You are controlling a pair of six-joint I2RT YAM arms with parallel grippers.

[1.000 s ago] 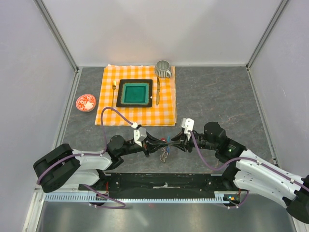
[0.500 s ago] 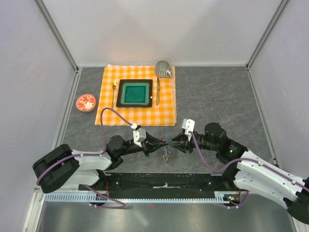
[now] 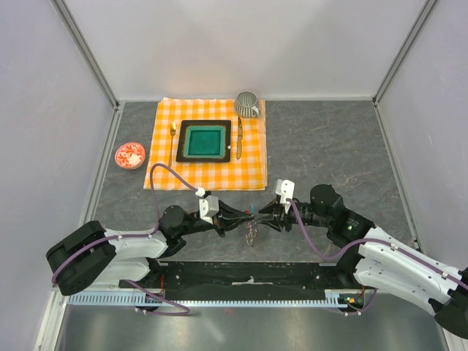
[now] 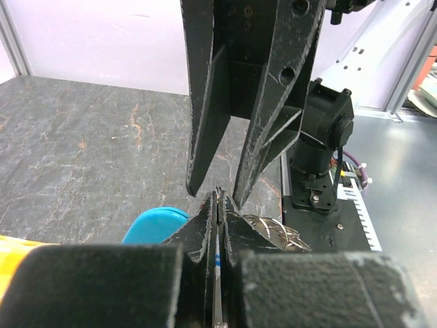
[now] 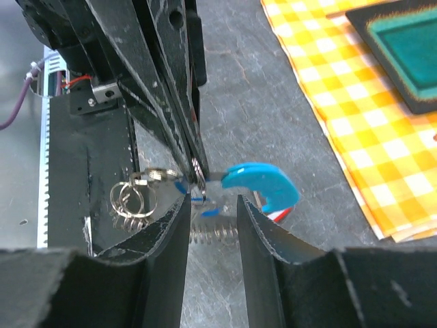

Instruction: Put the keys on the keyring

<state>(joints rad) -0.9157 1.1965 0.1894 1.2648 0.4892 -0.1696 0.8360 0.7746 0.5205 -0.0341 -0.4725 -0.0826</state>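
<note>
My left gripper (image 3: 240, 217) (image 4: 217, 203) is shut on a thin metal ring of the keyring, well above the table. The keyring's silver rings (image 5: 133, 198) and coiled chain (image 5: 213, 236) hang and trail below it, and show in the top view (image 3: 251, 234). The key with the curved blue tag (image 5: 261, 184) (image 4: 157, 222) sticks out from the pinched ring. A red tag (image 5: 278, 216) peeks out under it. My right gripper (image 3: 261, 217) (image 5: 212, 205) is open, facing the left one tip to tip. Its fingers (image 4: 205, 116) straddle the pinched ring without touching it.
An orange checked cloth (image 3: 208, 172) at the back carries a green square plate (image 3: 204, 141), a gold fork (image 3: 172, 142), a gold knife (image 3: 239, 135) and a grey cup (image 3: 247, 104). A small red bowl (image 3: 130, 155) stands to the left of the cloth. The arms' black base bar (image 3: 248, 274) lies just in front of the grippers.
My left wrist has risen slightly, still pinching the ring. The hanging rings have bunched closer together. The right gripper has barely moved and stays open.
</note>
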